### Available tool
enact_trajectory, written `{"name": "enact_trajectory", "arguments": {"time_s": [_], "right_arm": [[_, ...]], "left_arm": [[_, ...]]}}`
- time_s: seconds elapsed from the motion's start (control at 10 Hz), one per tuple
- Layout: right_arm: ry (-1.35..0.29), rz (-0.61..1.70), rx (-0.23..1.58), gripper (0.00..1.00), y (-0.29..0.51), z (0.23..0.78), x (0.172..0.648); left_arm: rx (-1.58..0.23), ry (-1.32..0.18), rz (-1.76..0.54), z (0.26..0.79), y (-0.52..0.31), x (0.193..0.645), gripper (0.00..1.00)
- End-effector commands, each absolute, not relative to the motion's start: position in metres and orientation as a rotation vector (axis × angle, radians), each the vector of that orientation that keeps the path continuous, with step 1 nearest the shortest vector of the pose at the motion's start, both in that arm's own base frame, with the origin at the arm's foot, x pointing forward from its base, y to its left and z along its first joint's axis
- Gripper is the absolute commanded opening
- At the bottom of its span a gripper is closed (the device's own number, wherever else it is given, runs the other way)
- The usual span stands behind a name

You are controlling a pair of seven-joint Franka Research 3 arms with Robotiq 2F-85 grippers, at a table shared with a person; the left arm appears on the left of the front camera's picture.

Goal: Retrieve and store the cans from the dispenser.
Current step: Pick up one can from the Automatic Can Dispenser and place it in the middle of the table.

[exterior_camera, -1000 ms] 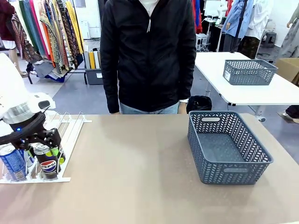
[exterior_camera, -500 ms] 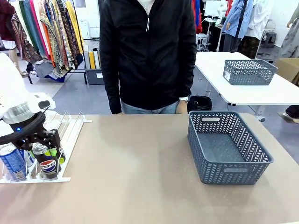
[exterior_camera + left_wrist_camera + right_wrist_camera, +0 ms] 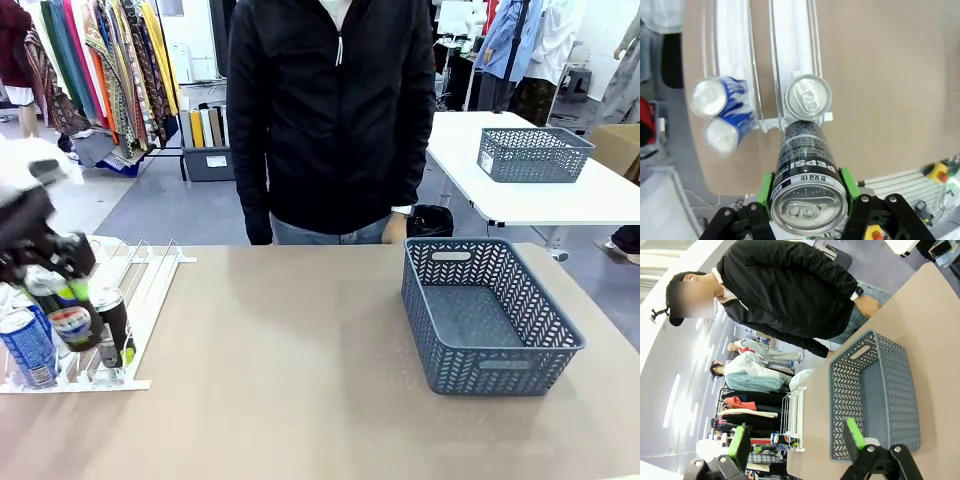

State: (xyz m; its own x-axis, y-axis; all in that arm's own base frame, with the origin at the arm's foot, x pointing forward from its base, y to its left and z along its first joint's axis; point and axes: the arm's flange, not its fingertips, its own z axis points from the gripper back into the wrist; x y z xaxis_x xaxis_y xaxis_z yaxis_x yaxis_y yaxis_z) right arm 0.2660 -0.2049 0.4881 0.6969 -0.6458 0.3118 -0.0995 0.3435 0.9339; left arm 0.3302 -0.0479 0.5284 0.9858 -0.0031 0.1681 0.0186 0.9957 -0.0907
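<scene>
Left gripper (image 3: 808, 190): clamped on a Pepsi can (image 3: 802, 160), one green pad on each side of its upper body.
Pepsi can, place: between the left pads, at the front end of the rack (image 3: 795, 40).
Pepsi can, axis: its long axis runs along the fingers. The silver top with its tab faces back at the wrist and the base points away, towards the rack. From the front it is tilted, top leaning towards the arm.
Pepsi can, look: black, with white "PEPSI" lettering that reads upside down from the wrist, small white print near the rim, and a round red, white and blue logo seen from the front.
Second can (image 3: 807, 97): just past the held can's base, upright at a lane's front stop, silver top towards the gripper. Whether the two touch, I cannot tell.
Blue cans (image 3: 715, 95): two, off to the left of the fingers in the wrist view, blue with white lettering and silver tops.
Rack rails: white, running away beyond the fingertips.
Right gripper (image 3: 797, 437): pads spread wide, nothing between them.
Basket (image 3: 480, 365): grey lattice, ahead of the right gripper, well apart from the left one.
</scene>
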Motion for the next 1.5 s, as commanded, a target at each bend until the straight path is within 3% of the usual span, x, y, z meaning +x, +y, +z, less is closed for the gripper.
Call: {"name": "enact_trajectory", "arguments": {"time_s": [0.0,0.3,0.9,1.2,1.4], "right_arm": [[-0.785,-0.386,1.196,1.00,-0.206,0.490,0.269],[-0.785,-0.386,1.196,1.00,-0.206,0.490,0.269],[-0.785,-0.386,1.196,1.00,-0.206,0.490,0.269],[-0.785,-0.386,1.196,1.00,-0.206,0.490,0.269],[-0.785,-0.386,1.196,1.00,-0.206,0.490,0.269]], "left_arm": [[-0.108,-0.247,-0.076,0.581,-0.037,0.319,0.00],[-0.155,-0.380,-0.020,0.626,-0.025,0.307,0.00],[-0.125,-0.337,-0.016,0.624,-0.029,0.304,0.00],[-0.080,-0.415,-0.207,0.619,-0.145,0.345,0.00],[-0.059,-0.373,-0.435,0.593,-0.264,0.382,0.00]]}}
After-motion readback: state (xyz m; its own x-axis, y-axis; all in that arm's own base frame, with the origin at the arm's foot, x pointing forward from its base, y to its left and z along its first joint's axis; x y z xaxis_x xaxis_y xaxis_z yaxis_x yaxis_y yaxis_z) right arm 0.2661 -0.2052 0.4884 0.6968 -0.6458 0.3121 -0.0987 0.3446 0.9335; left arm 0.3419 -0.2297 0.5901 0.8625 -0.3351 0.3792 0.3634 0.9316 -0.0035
